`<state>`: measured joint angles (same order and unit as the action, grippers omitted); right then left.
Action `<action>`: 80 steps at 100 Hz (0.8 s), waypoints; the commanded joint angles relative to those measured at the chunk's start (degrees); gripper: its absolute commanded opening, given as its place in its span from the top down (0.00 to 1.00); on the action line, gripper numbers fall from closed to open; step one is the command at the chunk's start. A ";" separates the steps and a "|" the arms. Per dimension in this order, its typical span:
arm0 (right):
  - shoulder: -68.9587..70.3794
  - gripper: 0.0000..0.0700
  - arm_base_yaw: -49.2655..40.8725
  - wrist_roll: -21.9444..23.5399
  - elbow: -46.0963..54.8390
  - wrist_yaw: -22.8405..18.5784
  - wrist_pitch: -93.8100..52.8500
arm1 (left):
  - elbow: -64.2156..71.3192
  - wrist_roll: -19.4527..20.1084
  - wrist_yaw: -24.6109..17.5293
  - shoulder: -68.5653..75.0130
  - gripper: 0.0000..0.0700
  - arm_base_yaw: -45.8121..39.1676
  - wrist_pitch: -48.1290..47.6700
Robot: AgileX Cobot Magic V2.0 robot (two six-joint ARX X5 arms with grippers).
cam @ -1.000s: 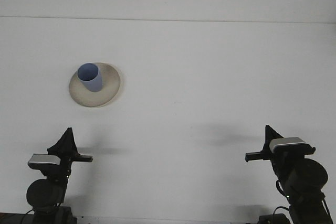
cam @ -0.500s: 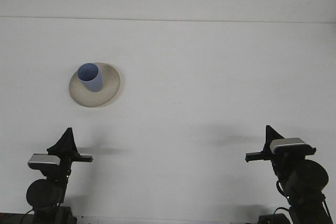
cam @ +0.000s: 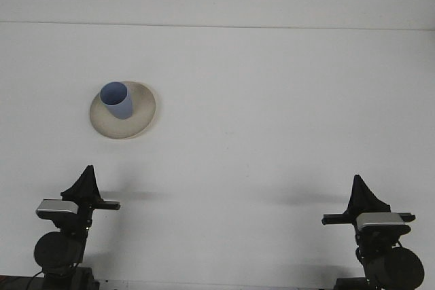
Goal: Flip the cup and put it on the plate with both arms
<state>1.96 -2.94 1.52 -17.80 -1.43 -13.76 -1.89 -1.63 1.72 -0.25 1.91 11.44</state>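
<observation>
Blue cup stands mouth-up on the beige plate, at 1 o'clock from my left gripper and 10 o'clock, well apart, from my right gripper; jaw states: cannot tell.

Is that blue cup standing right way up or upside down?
Right way up: the blue cup stands on the plate with its open mouth showing at the top.
</observation>
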 commanded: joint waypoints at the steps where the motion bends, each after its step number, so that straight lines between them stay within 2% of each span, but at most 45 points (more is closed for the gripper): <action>1: -2.05 1.00 -0.04 0.44 2.01 -0.04 1.79 | 1.09 -0.37 0.15 0.07 0.98 0.02 0.61; 43: -1.88 1.00 1.73 0.74 13.92 -0.02 18.62 | 1.09 -0.37 0.17 0.07 0.98 0.02 0.63; 80: -1.88 1.00 2.58 2.08 17.09 0.15 21.20 | 1.09 -0.35 0.15 0.07 0.98 0.02 0.59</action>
<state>0.14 -0.36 2.81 -0.84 -1.37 6.76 -1.89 -1.63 1.72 -0.25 1.91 11.35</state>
